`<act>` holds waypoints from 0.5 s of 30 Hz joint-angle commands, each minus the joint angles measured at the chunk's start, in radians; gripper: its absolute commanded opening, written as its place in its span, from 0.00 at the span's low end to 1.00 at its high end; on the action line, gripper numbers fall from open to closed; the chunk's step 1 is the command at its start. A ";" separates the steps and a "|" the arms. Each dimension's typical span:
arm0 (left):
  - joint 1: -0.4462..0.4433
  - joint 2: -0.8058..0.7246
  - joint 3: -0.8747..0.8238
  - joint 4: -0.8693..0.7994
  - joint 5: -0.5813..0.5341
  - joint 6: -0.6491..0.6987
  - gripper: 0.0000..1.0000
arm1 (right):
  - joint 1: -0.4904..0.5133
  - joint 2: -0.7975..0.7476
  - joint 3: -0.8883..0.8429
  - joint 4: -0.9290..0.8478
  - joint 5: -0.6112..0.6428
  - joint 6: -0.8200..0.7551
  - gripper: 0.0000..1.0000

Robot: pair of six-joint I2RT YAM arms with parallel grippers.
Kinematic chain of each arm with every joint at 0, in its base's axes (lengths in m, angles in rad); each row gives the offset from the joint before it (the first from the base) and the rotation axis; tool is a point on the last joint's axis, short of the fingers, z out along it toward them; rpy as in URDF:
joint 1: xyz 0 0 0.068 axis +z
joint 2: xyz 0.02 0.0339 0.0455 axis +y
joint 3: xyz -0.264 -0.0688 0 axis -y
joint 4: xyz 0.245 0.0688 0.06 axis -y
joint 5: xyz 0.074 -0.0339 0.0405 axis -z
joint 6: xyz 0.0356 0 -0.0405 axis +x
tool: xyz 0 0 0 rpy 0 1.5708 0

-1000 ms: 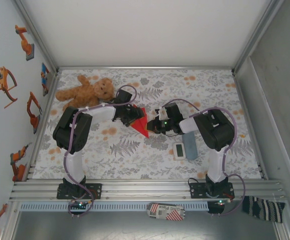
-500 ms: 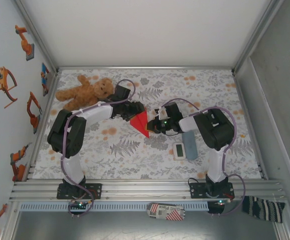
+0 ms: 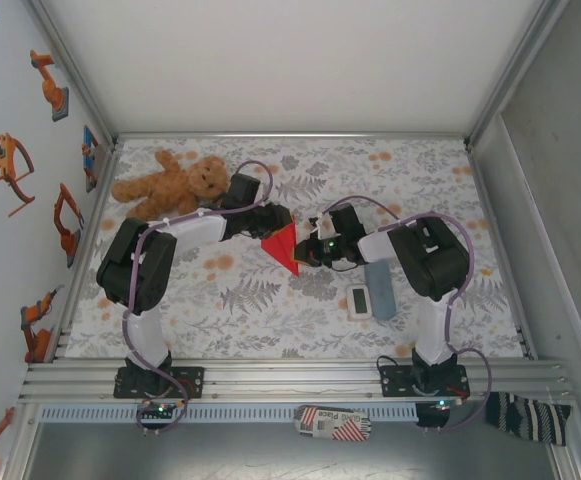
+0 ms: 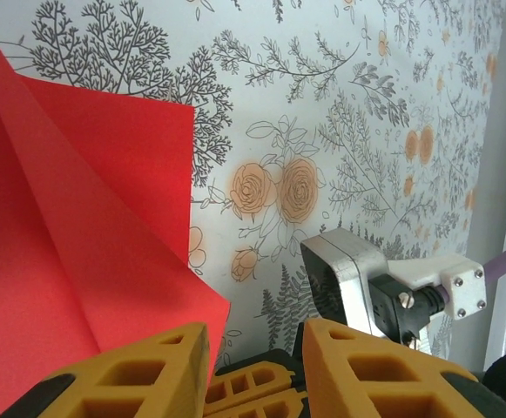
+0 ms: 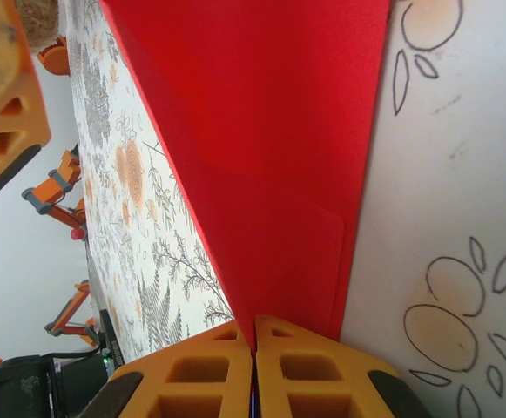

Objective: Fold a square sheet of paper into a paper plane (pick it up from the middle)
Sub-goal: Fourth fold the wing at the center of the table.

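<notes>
One red paper (image 3: 283,245) — one bear (image 3: 175,180), one timer (image 3: 359,300).

Far-left corner of worktop (image 3: 270,320) is blocked by teddy bear (image 3: 170,182). The middle is taken up by left gripper (image 3: 274,227), right gripper (image 3: 304,256) and folded red paper (image 3: 283,246). White timer (image 3: 359,300) and grey-blue block (image 3: 381,288) are lodged beside the right arm. Far-right corner is unobstructed.
</notes>
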 commanded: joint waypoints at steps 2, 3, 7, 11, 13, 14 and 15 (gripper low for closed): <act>0.008 0.021 -0.021 0.027 0.022 -0.010 0.35 | -0.017 0.077 -0.051 -0.112 0.143 -0.037 0.09; 0.007 0.022 -0.020 0.026 0.022 -0.010 0.35 | -0.017 0.076 -0.054 -0.104 0.142 -0.036 0.09; 0.015 0.010 -0.047 0.014 -0.008 -0.015 0.35 | -0.018 0.071 -0.062 -0.090 0.140 -0.037 0.09; 0.030 -0.002 -0.098 0.028 -0.030 -0.023 0.39 | -0.020 0.072 -0.064 -0.082 0.137 -0.042 0.09; 0.033 0.004 -0.103 0.025 -0.032 -0.024 0.41 | -0.020 0.074 -0.065 -0.081 0.134 -0.045 0.09; 0.031 0.012 -0.102 0.028 -0.025 -0.021 0.42 | -0.020 0.074 -0.065 -0.082 0.133 -0.046 0.09; 0.030 0.020 -0.101 0.034 -0.017 -0.020 0.43 | -0.020 0.074 -0.065 -0.082 0.134 -0.047 0.09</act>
